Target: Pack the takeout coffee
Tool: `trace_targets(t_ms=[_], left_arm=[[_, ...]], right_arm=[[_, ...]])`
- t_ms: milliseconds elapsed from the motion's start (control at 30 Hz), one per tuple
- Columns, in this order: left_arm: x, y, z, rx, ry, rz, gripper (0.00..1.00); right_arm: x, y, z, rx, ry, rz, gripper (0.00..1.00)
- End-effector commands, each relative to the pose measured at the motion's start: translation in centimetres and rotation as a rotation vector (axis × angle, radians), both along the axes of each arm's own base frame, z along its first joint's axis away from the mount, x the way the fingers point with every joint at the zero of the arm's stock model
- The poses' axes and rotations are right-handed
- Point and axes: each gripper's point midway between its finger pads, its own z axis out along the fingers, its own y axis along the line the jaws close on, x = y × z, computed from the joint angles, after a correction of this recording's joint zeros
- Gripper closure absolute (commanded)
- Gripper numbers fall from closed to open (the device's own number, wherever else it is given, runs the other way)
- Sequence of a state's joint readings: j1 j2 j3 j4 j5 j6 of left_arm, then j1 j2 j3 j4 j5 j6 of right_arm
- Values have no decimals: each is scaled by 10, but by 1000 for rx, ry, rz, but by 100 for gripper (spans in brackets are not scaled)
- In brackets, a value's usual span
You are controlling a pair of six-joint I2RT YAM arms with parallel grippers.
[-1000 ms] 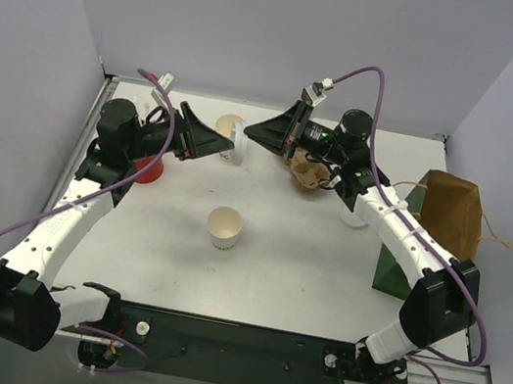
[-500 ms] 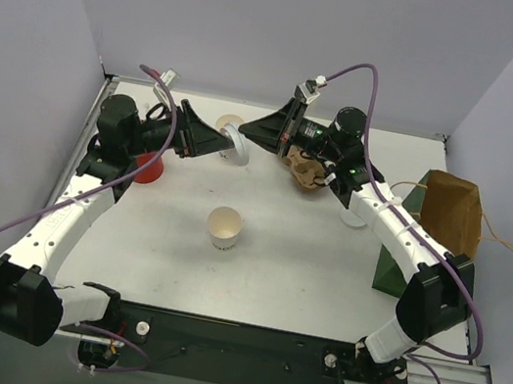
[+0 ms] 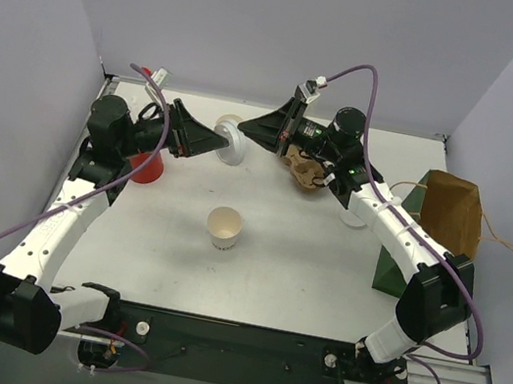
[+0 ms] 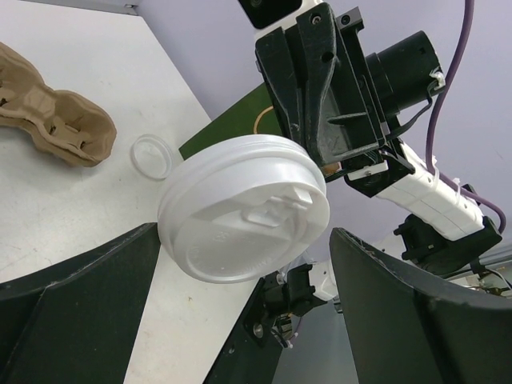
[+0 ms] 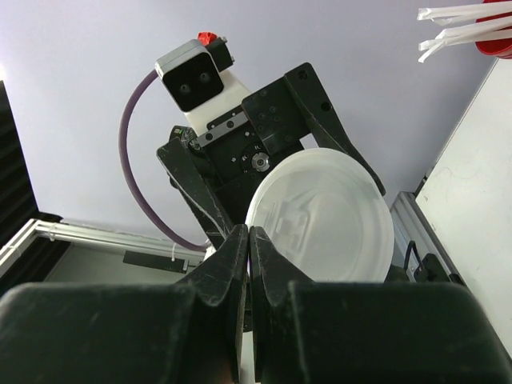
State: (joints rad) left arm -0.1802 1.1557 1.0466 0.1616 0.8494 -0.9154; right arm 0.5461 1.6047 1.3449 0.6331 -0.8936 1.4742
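A round white lid (image 3: pixel 231 141) hangs in the air at the back of the table, and my right gripper (image 3: pixel 244 132) is shut on its rim. In the right wrist view the shut fingertips (image 5: pixel 250 232) meet at the lid's (image 5: pixel 320 216) left edge. My left gripper (image 3: pixel 214 142) faces the lid from the left, wide open. In the left wrist view its fingers (image 4: pixel 80 304) stand either side of the lid (image 4: pixel 240 212) without touching it. A lidless white cup (image 3: pixel 224 227) with a tan inside stands mid-table. The takeout coffee, a cup with its lid on, is not in view.
A brown cardboard cup carrier (image 3: pixel 305 171) lies under the right arm. The green-and-brown paper bag (image 3: pixel 445 220) stands at the right edge. A red cup of white straws (image 3: pixel 146 168) sits at the left. A clear ring (image 4: pixel 152 154) lies flat by the carrier.
The right gripper has carried the lid a little to the left. The left gripper has hardly moved, still open.
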Motion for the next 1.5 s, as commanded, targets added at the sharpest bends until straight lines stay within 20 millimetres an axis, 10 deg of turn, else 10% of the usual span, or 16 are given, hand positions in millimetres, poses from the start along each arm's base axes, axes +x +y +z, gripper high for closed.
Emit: trace_targets(t_ms=[0,1467], left_arm=[[-5,3,19,7,-72,11,3],[3,11,-10,170,-83,69,3]], right_arm=[[-7,0,27,55,-62,-24,100],[-7,22,28,31,-1,-66,100]])
